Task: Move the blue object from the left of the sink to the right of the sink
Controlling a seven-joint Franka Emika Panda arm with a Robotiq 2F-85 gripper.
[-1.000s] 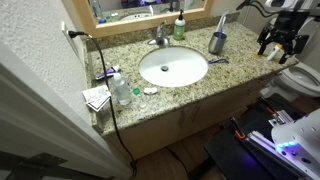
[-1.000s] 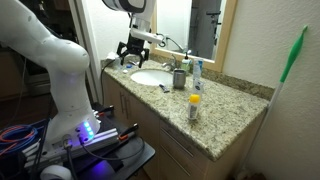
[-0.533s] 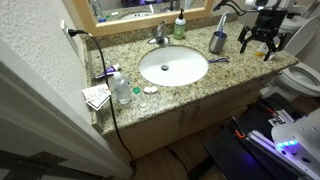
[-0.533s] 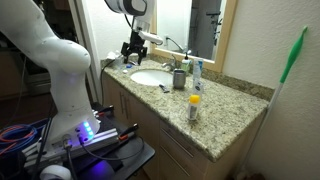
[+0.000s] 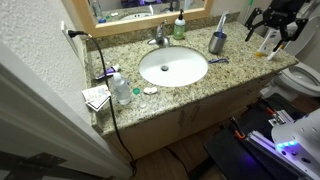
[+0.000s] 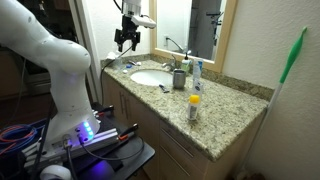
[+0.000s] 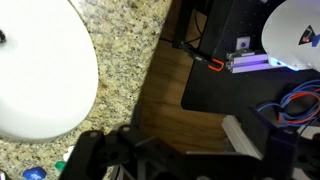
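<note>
Well clear of the speckled beige granite countertop (image 5: pixel 130 52), high above its front edge: black robot gripper (image 5: pixel 272 24), fingers spread, clasping nothing, open air on every side. Down on the granite: small flat blue object (image 5: pixel 218 60), just beside the rim of the oval white sink (image 5: pixel 173 67), near a tall grey metal cup (image 5: pixel 217 42). Past the counter's front edge, in the wrist view: brown floor (image 7: pixel 158 100), black platform (image 7: pixel 215 90).

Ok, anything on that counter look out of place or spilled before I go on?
Nothing looks spilled or broken. One oddity: a black cord trails across the end of the countertop and hangs over the cabinet front. The claw is open, up in the air near the sink.
</note>
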